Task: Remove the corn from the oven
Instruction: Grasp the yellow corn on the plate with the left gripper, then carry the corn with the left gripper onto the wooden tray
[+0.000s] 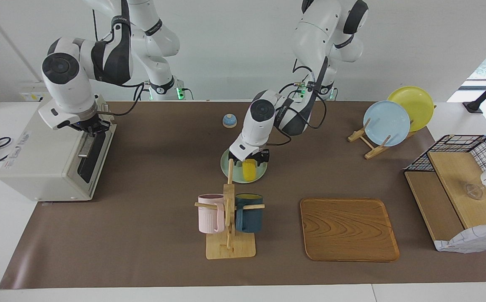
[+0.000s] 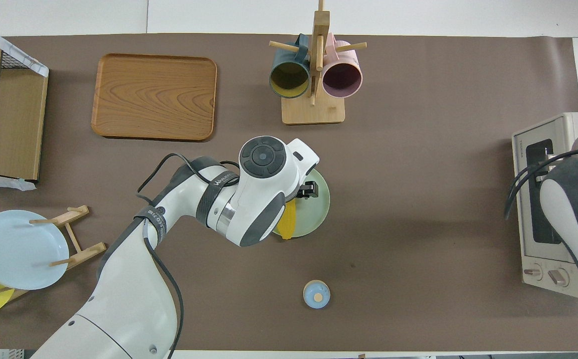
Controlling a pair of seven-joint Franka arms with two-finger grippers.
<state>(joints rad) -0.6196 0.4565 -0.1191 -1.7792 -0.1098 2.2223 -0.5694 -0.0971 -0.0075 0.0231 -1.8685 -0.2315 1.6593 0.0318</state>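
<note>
Off-white oven [image 1: 45, 155] at the right arm's end of the table, dark glass door up and closed, or very nearly so. No corn inside to be seen.

Right gripper [image 1: 92, 128] at the top edge of that door, by the silver handle [image 1: 84, 147], fingertips pressed together with nothing between them. Cannot tell whether touching the handle or just above it. If the door needs a last push, press it flat and gently, then draw the gripper straight away from the door, not sideways along the bar.

Left gripper [image 1: 249, 160] low over the pale green plate [image 1: 261, 173] in the middle of the table, jaws spread wide, one finger at each side of the corn and holding nothing. Judged as the approach to a grasp, so the task does not look finished yet.

Corn [image 1: 248, 172] out of the oven, lying on the plate with its length pointing toward and away from the robots, mostly hidden under the wrist from above.

For a clean grasp:
- Keep the jaws wide.
- Lower the left gripper straight down until the fingers are well down beside the cob, and only then close it. A round cob rolls easily, and a sideways brush could push it off the plate.
- Mind also the wooden mug rack [image 1: 229, 218] near the plate, farther from the robots.
</note>
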